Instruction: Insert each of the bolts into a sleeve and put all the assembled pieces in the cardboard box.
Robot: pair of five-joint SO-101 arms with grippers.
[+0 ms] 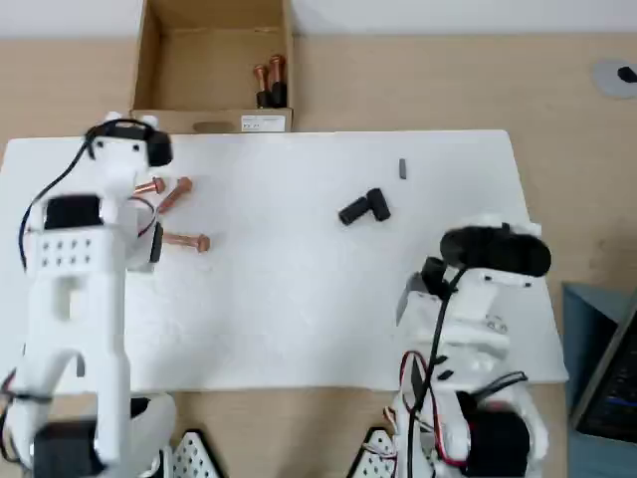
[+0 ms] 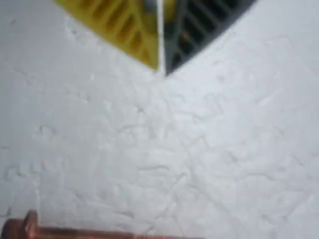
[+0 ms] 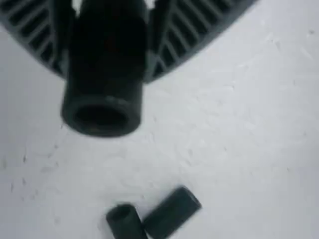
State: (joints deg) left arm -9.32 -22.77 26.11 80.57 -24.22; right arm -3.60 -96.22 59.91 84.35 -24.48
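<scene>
Sleeve [image 3: 102, 94] is grasped in the right end effector [image 3: 107, 67], over the white desk [image 3: 249, 149]; two loose sleeves [image 3: 172, 211] lie just ahead of it, touching. Left end effector [image 2: 160, 67] is clenched on nothing, a copper bolt [image 2: 75, 232] lying near it. Assembled pieces [image 1: 269, 85] are noted in the cardboard box [image 1: 149, 60].

Three bolts [image 1: 186, 240], two black sleeves [image 1: 364, 207] lie loose; third sleeve [image 3: 103, 74] gripped.

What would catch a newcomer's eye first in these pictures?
The black sleeve clamped in the right gripper above the white mat, with two loose sleeves lying nearby on it. Then three copper bolts scattered by the left arm, and two assembled pieces sitting in the cardboard box beyond the mat.
</scene>
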